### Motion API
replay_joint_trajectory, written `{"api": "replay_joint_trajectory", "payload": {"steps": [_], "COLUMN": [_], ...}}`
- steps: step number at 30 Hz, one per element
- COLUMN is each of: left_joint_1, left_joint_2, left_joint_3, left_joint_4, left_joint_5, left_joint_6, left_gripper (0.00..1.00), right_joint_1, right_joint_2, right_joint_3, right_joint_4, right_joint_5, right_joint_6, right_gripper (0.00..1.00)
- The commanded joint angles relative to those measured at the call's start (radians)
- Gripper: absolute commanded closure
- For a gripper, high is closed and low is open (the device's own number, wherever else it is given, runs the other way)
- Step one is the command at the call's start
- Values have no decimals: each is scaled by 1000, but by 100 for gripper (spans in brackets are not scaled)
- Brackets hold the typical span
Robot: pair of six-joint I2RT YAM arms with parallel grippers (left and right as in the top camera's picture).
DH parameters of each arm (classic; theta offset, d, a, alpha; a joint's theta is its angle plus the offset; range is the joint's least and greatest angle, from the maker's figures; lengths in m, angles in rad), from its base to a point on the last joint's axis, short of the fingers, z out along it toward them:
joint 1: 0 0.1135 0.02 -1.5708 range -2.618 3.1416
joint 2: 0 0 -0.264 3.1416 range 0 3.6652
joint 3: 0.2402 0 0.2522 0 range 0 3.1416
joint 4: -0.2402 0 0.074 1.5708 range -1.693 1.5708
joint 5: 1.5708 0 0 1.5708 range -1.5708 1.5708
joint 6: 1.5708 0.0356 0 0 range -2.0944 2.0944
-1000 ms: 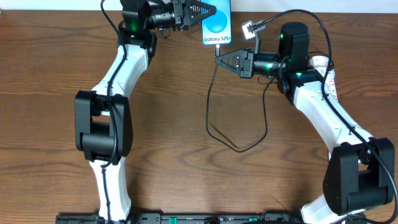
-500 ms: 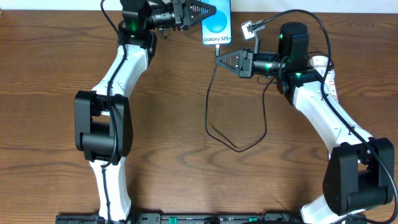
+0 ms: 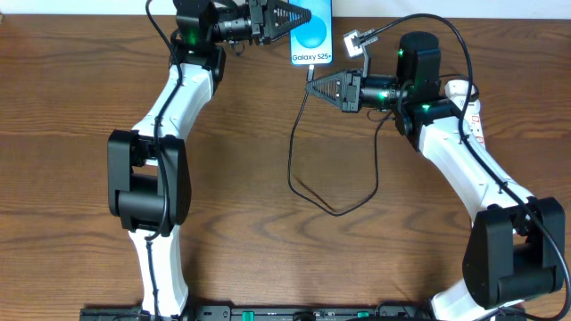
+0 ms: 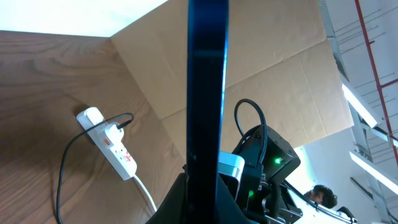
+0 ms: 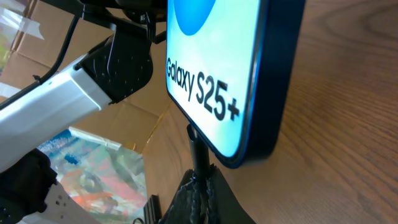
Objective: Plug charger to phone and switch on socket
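- While the left tool (image 3: 302,15) is clamped onto the phone (image 3: 314,40), jaws narrowed right down on its thin body, the handset sits at the far edge of the wooden surface (image 3: 71,134). From overhead the cyan screen faces up and "Galaxy S25+" is readable.
- Over to the left wrist view: the phone shows edge-on, a dark bar running straight down into that tool's grip. That's a firm hold.
- Just below the phone's bottom edge we find the right tool (image 3: 312,86), pinched almost fully closed on the charger (image 5: 198,154), right at its black plug.
- From the right wrist the plug stands up out of the closed jaws and meets the phone's bottom edge. It is touching, but how deep it sits I cannot tell.
- The charger's thin black cable drops away from the phone and swings through a wide loop on the surface. It then climbs back up on the phone's right, toward the right arm (image 3: 464,169).
- And the socket (image 4: 115,149): well apart from the phone, off to its right, lying flat with the red-marked switches up. The black cable enters near its rounded end and the white cord trails from the other.
- From overhead the socket is partly hidden under the right arm, and the switch positions are too small to read.
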Motion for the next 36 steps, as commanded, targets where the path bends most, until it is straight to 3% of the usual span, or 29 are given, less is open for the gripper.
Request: {"api": "replay_joint_trajectory", "payload": {"steps": [1, 36], "left_joint_1": [-4, -4], "left_joint_2": [-33, -33], "left_joint_3": [13, 13], "left_joint_4": [13, 12], "left_joint_5": [26, 68], "left_joint_6": [11, 68], "left_gripper": [93, 92], "right_joint_1": [-14, -46], "right_joint_2": [-24, -24], "right_joint_3": [17, 17], "right_joint_4": [6, 37], "right_joint_5": [-1, -38], "right_joint_6": [8, 19], "right_gripper": [99, 99]}}
